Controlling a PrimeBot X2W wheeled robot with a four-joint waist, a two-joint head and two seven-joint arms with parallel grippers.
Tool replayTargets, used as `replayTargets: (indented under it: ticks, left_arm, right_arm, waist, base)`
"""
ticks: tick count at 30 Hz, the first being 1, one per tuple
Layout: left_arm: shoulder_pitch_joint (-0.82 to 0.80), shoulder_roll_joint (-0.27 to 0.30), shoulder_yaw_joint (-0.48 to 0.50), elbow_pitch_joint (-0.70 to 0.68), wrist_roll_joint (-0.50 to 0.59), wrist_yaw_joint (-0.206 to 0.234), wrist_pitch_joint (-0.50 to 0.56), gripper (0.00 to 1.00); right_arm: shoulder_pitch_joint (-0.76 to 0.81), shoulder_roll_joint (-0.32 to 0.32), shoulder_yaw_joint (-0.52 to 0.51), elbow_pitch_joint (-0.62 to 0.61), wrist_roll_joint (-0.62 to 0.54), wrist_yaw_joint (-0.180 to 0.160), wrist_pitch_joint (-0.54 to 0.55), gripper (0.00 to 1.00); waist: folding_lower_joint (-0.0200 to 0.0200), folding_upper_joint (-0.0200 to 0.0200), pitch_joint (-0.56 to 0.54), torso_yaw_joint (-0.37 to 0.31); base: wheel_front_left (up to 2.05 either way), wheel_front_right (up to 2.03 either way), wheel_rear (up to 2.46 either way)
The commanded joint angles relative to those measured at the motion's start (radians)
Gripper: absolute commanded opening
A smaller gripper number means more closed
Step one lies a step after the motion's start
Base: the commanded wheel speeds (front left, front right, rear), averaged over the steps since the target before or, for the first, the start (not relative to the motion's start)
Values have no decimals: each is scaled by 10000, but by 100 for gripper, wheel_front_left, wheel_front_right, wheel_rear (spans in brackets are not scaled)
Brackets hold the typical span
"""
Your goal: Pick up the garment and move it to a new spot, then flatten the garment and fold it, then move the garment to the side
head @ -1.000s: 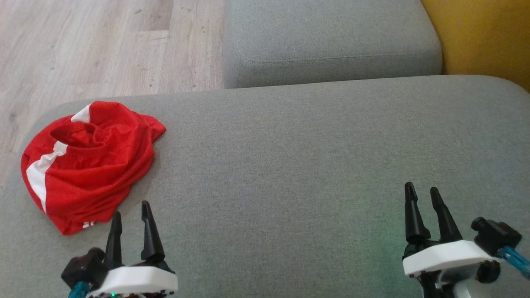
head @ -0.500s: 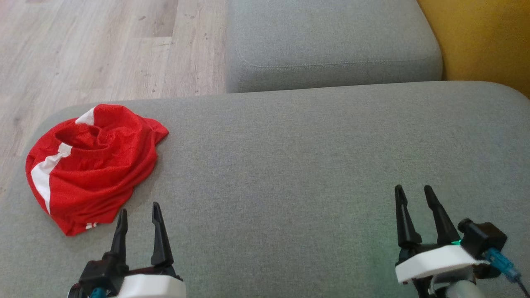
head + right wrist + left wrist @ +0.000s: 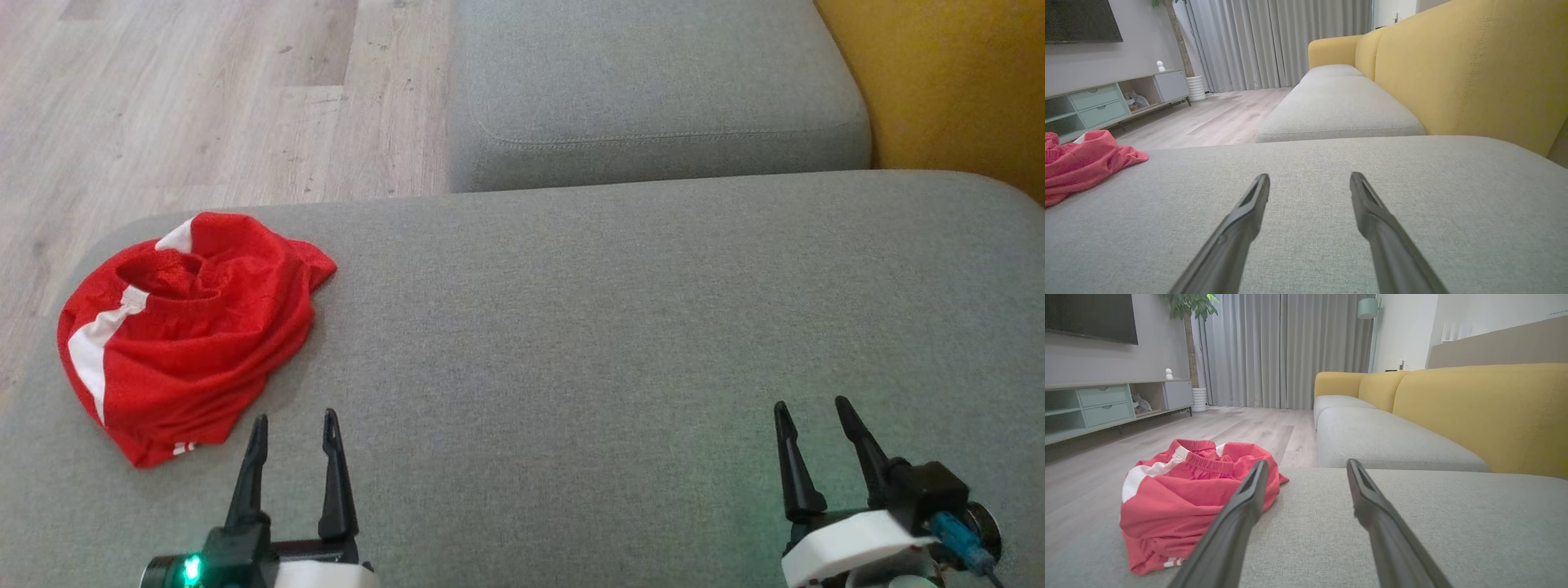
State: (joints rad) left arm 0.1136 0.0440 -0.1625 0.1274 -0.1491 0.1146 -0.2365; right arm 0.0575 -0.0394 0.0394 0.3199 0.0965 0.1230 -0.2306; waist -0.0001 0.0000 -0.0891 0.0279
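Note:
The garment (image 3: 184,331) is a crumpled pair of red shorts with white side stripes, lying bunched at the left end of the grey sofa cushion (image 3: 612,310). In the left wrist view the garment (image 3: 1184,502) sits just ahead and to the left of the fingers. My left gripper (image 3: 295,420) hovers open near the cushion's front edge, a short way right of the shorts and apart from them. My right gripper (image 3: 808,406) stands open far to the right with nothing between its fingers. In the right wrist view the garment (image 3: 1081,163) shows at the left edge.
A second grey seat cushion (image 3: 653,90) lies beyond the first, with the yellow backrest (image 3: 947,82) to the right. Wooden floor (image 3: 204,98) drops off past the cushion's left and far edges. A TV cabinet (image 3: 1106,404) and curtains stand across the room.
The head camera has tilted, so the whole scene has slid down the picture. Both grippers sit lower in the view and have straightened a little. The garment lies as before.

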Motion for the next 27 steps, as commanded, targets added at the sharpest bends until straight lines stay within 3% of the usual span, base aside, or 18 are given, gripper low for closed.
replayTargets:
  ticks: [1,20,24,27]
  left_arm:
    - [-220,61,213,-293,350,85,-163,100]
    - [-250,62,266,313,611,254,-253,100]
    - [-289,62,253,434,607,289,-253,100]
    - [-350,62,281,574,534,329,-253,100]
  right_arm:
    - [-261,-106,194,-241,-347,75,-222,100]
    - [-278,-108,82,-11,-620,77,-312,100]
    - [-225,-108,65,11,-607,77,-312,100]
    - [-112,-108,106,66,-603,77,-312,100]
  waist:
    - [1,0,-9,-4]
    - [1,0,-40,65]
    - [1,0,-57,263]
    - [1,0,-60,839]
  base:
    - [0,0,0]
    - [0,0,0]
    - [0,0,0]
    - [0,0,0]
